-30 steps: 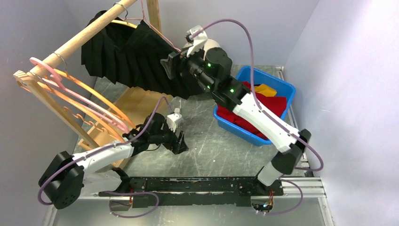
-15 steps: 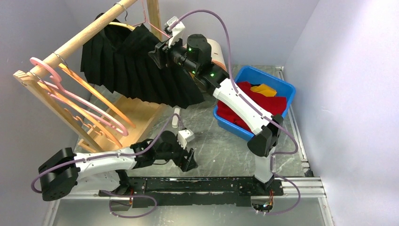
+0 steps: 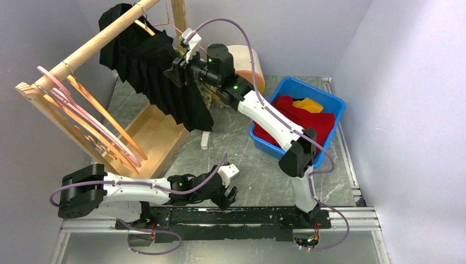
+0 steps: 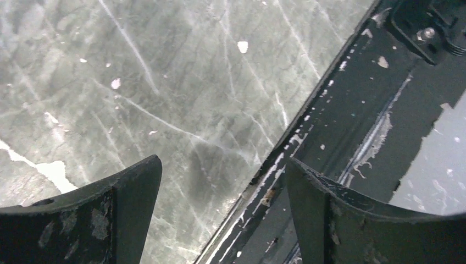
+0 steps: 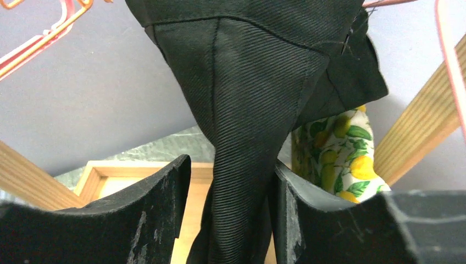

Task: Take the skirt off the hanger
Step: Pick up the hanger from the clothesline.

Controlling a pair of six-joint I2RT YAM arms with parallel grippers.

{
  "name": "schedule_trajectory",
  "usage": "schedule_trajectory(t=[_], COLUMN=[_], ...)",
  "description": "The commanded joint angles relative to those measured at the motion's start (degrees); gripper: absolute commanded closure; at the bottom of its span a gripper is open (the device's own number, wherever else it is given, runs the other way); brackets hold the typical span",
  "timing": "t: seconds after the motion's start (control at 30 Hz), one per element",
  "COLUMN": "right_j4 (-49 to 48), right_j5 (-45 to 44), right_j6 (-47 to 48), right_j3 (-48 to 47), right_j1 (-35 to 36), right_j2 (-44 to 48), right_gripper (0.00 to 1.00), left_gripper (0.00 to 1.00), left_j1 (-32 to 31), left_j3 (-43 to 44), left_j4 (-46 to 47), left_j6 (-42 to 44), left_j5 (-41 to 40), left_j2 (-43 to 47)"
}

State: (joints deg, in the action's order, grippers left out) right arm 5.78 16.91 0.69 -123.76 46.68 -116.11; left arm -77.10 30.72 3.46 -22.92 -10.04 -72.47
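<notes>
Two hands in top view: right hand (image 3: 175,74) up at skirt (image 3: 156,66), black pleated cloth hanging from yellow hanger (image 3: 167,25) on wooden rail (image 3: 93,44). Left hand (image 3: 229,197) low over table (image 3: 242,148), near front edge.

Left wrist: left hand (image 4: 222,209) fingers wide apart, holding nothing, table (image 4: 137,82) below.

Right wrist: fold of skirt (image 5: 247,82) between right hand (image 5: 233,220) fingers (image 5: 308,214). Cloth touches one finger, sliver of gap at other. We cannot tell if clamped.

We judge skirt light, soft, floppy, pleats prone to slip. Best hold is thick fold near waistband, close to hanger.
</notes>
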Motion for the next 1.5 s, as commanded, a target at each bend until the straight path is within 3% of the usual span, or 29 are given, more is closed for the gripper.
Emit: schedule_trajectory(t=[0.0, 0.17, 0.33, 0.7, 0.83, 0.93, 1.2, 1.47], right_j4=[-3.8, -7.8, -11.5, -24.3, -24.1, -24.9, -12.3, -0.3], right_j5=[0.3, -2.2, -3.4, -0.6, 0.5, 1.0, 6.0, 9.7], right_j6=[-2.5, -6.6, -8.7, -15.6, -16.4, -16.1, -7.0, -3.4], right_j3=[-3.7, -5.2, -4.6, -0.8, -1.5, 4.6, 19.1, 30.6], right_j1=[0.1, 0.1, 0.1, 0.2, 0.2, 0.2, -0.4, -6.4], right_j2=[-3.8, -5.3, -4.0, 2.7, 3.8, 8.0, 19.6, 27.5], right_gripper=[0.5, 0.8, 1.0, 1.0, 1.0, 1.0, 1.0, 1.0], left_gripper=[0.13, 0.11, 0.09, 0.09, 0.09, 0.09, 0.08, 0.08], left_j1=[-0.6, -0.6, -0.5, -0.5, -0.5, -0.5, -0.5, -0.5], left_j3=[1.4, 2.6, 3.7, 5.7, 6.1, 6.2, 6.1, 9.9], left_j4=[-1.1, -2.7, -3.5, -5.0, -5.3, -5.4, -3.9, -2.3], left_j6=[0.1, 0.5, -0.1, -2.0, -2.1, -1.9, -0.8, 5.0], left_j5=[-7.2, -10.2, -12.1, -13.0, -12.2, -11.3, -7.5, -2.7], left_j2=[0.6, 1.6, 1.2, 0.0, 0.3, 0.8, 1.4, -0.6])
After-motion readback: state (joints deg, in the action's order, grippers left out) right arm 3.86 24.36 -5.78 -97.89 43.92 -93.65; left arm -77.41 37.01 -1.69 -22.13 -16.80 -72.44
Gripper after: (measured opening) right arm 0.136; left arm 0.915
